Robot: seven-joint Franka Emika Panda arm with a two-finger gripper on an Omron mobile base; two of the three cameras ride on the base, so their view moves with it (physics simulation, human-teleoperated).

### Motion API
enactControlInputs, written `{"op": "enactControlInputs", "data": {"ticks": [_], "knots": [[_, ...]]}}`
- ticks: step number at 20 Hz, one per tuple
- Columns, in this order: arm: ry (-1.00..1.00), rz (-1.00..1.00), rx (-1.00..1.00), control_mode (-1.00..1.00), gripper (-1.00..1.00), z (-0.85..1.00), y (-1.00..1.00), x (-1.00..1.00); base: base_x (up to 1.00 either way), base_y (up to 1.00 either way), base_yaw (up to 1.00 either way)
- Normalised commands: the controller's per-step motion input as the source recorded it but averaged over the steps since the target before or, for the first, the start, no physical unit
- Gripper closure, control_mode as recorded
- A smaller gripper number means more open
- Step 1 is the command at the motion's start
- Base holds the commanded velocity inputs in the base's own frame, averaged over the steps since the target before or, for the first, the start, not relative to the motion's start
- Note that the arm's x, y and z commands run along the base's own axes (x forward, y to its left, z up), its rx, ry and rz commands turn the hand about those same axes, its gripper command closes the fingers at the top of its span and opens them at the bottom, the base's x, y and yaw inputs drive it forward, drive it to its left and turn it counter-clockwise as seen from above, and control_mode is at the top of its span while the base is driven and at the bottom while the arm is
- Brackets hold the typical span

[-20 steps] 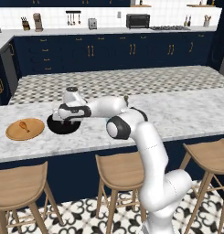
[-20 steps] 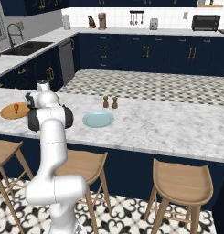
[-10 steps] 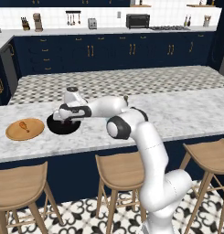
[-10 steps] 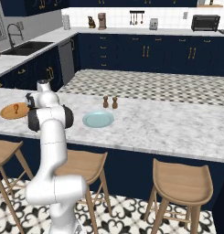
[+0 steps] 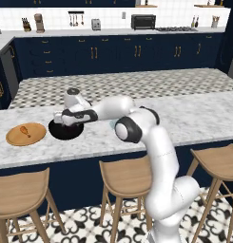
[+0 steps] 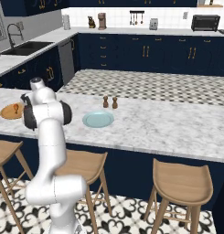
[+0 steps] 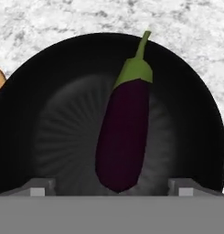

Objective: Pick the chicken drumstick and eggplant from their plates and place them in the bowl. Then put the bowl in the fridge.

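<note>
The gripper (image 7: 111,187) hangs directly over the black bowl (image 7: 54,114) with its jaws spread wide, the two tips showing far apart at the bottom of the hand view and pinching nothing. The eggplant (image 7: 124,132) lies inside the bowl, dark purple with its green cap and stem pointing away from the tips, free of both of them. On the marble worktop (image 5: 203,118) the bowl (image 5: 64,131) sits toward the left end, about midway between the front and back edges, with the tan wooden plate (image 5: 25,135) just beside it, closer to the left end. The chicken drumstick (image 5: 24,130) rests on that plate. The pale blue-green plate (image 6: 98,119) lies bare, further along the worktop, near two small shakers (image 6: 109,102). No brand, label or writing can be read anywhere.
</note>
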Motion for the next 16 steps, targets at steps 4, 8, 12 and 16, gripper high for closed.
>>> {"op": "enactControlInputs", "data": {"ticks": [4, 8, 12, 16], "knots": [[-0.08, 0.00, 0.00, -1.00, -1.00, 0.51, -0.34, -0.66, 0.00, 0.00, 0.00], [-0.04, 0.00, 0.00, -1.00, -1.00, 0.54, -0.44, -0.64, 0.00, 0.00, 0.00], [-0.01, 0.00, 0.00, -1.00, -1.00, 0.47, -0.49, -0.69, 0.00, 0.00, 0.00], [0.00, 0.00, 0.00, -1.00, -1.00, 0.41, -0.64, -0.71, 0.00, 0.00, 0.00]]}}
